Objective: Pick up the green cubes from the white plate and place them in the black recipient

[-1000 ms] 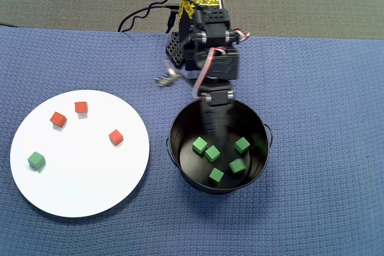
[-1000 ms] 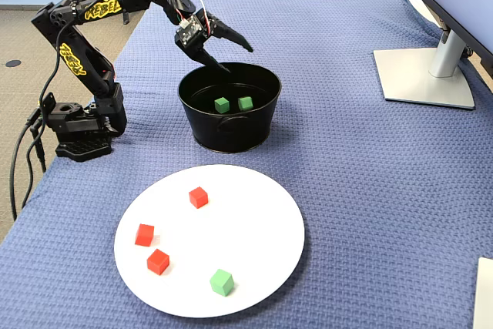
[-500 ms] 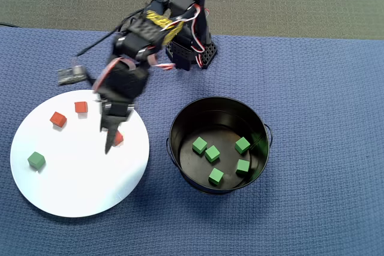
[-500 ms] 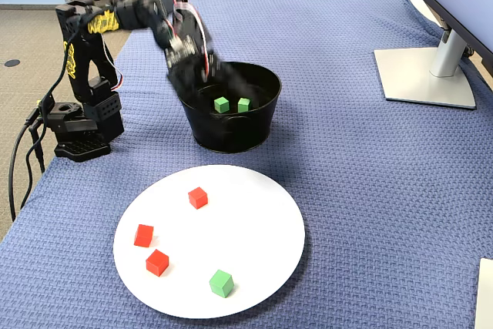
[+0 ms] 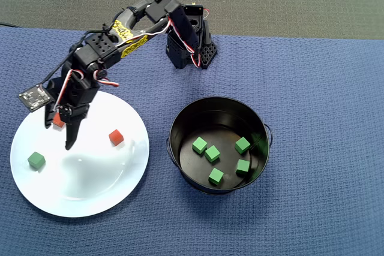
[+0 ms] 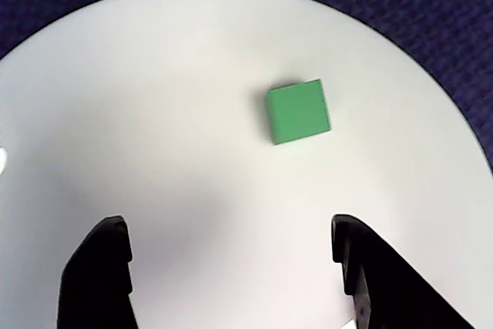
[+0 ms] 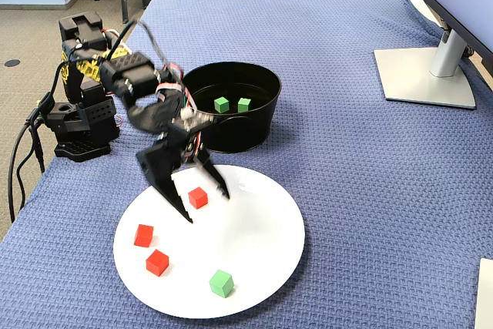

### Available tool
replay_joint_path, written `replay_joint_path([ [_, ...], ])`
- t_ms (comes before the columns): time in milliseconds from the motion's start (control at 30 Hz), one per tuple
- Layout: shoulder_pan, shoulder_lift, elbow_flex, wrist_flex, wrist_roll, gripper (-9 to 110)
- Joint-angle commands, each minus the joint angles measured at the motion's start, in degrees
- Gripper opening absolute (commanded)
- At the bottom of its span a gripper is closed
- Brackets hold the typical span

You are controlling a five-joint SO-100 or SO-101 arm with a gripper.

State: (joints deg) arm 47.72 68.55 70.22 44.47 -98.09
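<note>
Gripper point(image 7: 204, 204) now off black recipient point(image 7: 231, 125), wide, over white plate point(image 7: 262, 267), near slightly skewed green cube point(image 6: 298, 111).

Tool point(image 5: 57, 136) swung from black recipient point(image 5: 180, 118) over to white plate point(image 5: 90, 196).

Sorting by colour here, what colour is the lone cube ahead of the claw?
Green cube, clearest in the wrist view.

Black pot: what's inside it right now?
In the overhead view the black pot holds five green cubes on its floor, nothing else visible. The fixed view shows only two of them; its near wall hides the rest.
</note>
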Motion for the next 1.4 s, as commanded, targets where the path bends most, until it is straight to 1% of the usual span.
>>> replay_joint_path([
  [0, 2.0, -1.4, -2.4, -8.3, -5.0, 29],
  [67, 3.1, -3.7, -1.6, -13.4, -6.8, 28],
  [133, 3.9, -5.9, -1.7, -16.0, -8.1, 28],
  [533, 5.4, -14.8, -6.2, -20.6, -9.9, 27],
  [933, 1.6, -14.9, -4.8, -21.2, -7.2, 27],
  [1200, 0.0, -17.0, -3.3, -26.4, -6.2, 25],
  [1367, -0.2, -18.1, -4.1, -25.9, -6.8, 26],
])
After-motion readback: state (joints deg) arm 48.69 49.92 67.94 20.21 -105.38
